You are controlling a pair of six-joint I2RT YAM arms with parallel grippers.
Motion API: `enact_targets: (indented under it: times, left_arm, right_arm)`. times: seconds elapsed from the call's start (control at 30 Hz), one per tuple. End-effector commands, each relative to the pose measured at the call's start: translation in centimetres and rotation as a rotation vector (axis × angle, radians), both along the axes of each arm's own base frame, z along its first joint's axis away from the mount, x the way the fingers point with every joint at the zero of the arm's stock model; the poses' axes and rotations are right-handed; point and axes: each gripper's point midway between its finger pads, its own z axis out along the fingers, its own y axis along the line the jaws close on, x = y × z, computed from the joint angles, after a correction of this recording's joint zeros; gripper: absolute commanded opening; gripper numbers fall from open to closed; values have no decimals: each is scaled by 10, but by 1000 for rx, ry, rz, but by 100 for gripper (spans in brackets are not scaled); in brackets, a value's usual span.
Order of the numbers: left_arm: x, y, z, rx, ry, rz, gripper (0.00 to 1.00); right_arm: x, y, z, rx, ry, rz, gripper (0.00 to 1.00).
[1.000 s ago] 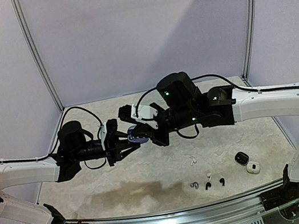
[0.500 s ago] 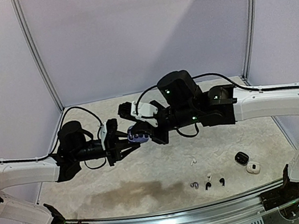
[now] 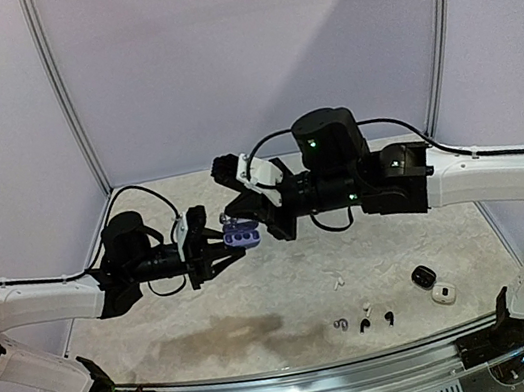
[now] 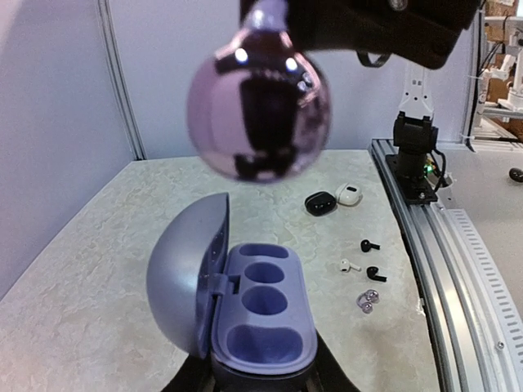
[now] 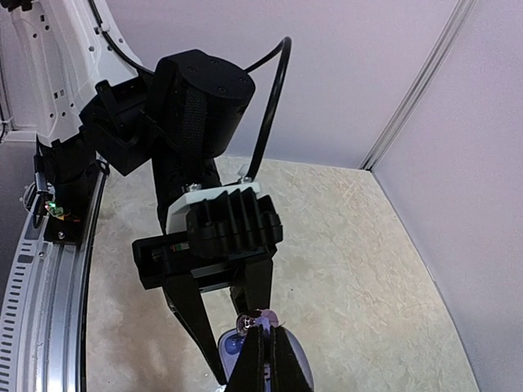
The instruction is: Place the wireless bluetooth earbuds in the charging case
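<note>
My left gripper (image 3: pixel 219 251) is shut on an open purple charging case (image 3: pixel 240 233), held in the air. In the left wrist view the case (image 4: pixel 263 306) shows empty wells with its lid (image 4: pixel 186 273) swung left. My right gripper (image 3: pixel 250 219) is shut on a shiny purple earbud (image 5: pixel 261 318) just above the case; the earbud shows blurred in the left wrist view (image 4: pixel 260 122). On the table lie a purple earbud (image 4: pixel 368 301), a white earbud (image 4: pixel 350 265) and two black earbuds (image 4: pixel 369 245).
A black case (image 3: pixel 422 276) and a white case (image 3: pixel 444 294) lie at the front right. Another white earbud (image 3: pixel 339 282) lies mid-table. The metal rail (image 3: pixel 307 391) runs along the near edge. Walls enclose the back and sides.
My right arm has drawn up, off the case, with the purple earbud in its fingers. The case's open wells now show from above. The left arm has held still.
</note>
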Motion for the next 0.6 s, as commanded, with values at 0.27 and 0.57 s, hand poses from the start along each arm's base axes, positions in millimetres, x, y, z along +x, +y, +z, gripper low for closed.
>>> enact_targets:
  times: [0.27,0.57]
  left_arm:
    - [-4,-5,7,-14,12,-13,0]
    - [-6,-5,8,-19,9,-20,0]
  right_arm:
    - [8,0,-28,-13,53,-30,0]
    - [15,0,-46,-51,62,-40,0]
